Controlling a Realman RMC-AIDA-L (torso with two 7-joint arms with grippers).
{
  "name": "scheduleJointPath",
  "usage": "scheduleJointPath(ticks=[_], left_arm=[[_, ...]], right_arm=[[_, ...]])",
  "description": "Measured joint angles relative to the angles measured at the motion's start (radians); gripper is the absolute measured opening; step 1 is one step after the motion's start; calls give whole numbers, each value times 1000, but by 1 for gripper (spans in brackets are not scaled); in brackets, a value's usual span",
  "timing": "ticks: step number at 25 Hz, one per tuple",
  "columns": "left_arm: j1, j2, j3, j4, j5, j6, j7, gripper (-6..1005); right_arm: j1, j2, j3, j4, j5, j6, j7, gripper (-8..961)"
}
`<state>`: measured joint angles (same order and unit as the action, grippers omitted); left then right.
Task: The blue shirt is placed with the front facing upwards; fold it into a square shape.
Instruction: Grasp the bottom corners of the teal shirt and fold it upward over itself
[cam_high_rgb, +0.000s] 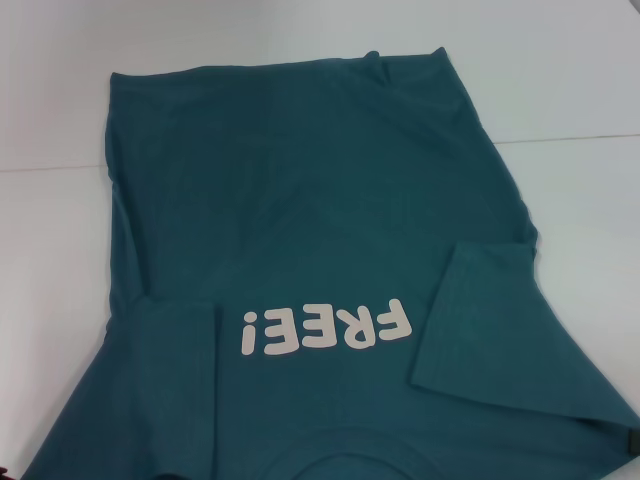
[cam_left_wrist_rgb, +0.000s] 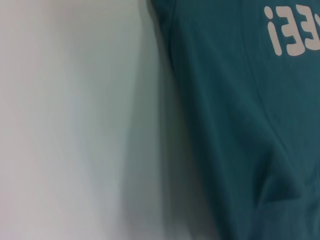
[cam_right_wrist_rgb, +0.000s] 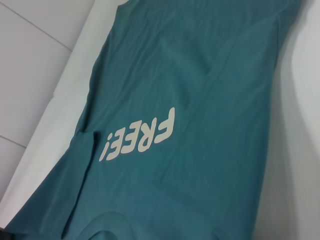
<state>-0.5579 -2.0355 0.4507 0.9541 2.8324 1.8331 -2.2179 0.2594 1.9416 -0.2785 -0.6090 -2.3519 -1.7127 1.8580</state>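
Note:
The blue shirt (cam_high_rgb: 320, 190) lies front up on the white table, its collar toward me and its hem at the far side. The off-white "FREE!" lettering (cam_high_rgb: 325, 327) reads upside down from here. Both short sleeves are turned inward onto the body, one on the left (cam_high_rgb: 175, 335) and one on the right (cam_high_rgb: 480, 315). The left wrist view shows the shirt (cam_left_wrist_rgb: 240, 130) along its left edge, with part of the lettering (cam_left_wrist_rgb: 292, 30). From above, the right wrist view takes in the shirt (cam_right_wrist_rgb: 200, 75) and the lettering (cam_right_wrist_rgb: 137, 135). The gripper tips just show at the edges of the head view.
The white table (cam_high_rgb: 580, 90) extends past the shirt on the far side and on both flanks, with bare surface (cam_left_wrist_rgb: 65, 125) to the left of the shirt. The right gripper's tip (cam_high_rgb: 632, 441) sits at the frame edge by the right shoulder. Tiled floor (cam_right_wrist_rgb: 30, 75) lies beyond the table edge.

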Motion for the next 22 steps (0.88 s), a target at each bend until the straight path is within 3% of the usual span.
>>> scheduleJointPath(ticks=[10,17,22], left_arm=[[-15,6,-6,-2,-68,-12,4,0],[-71,31,-38,-42,-195,-87,0,0],[-130,52,-39,-139,-269,-217,1,-1]], right_arm=[[-2,4,79,14,0,10,-35,87],[91,9,96,14,10,57,-36,89],[186,17,94,14,21,135,-50,90]])
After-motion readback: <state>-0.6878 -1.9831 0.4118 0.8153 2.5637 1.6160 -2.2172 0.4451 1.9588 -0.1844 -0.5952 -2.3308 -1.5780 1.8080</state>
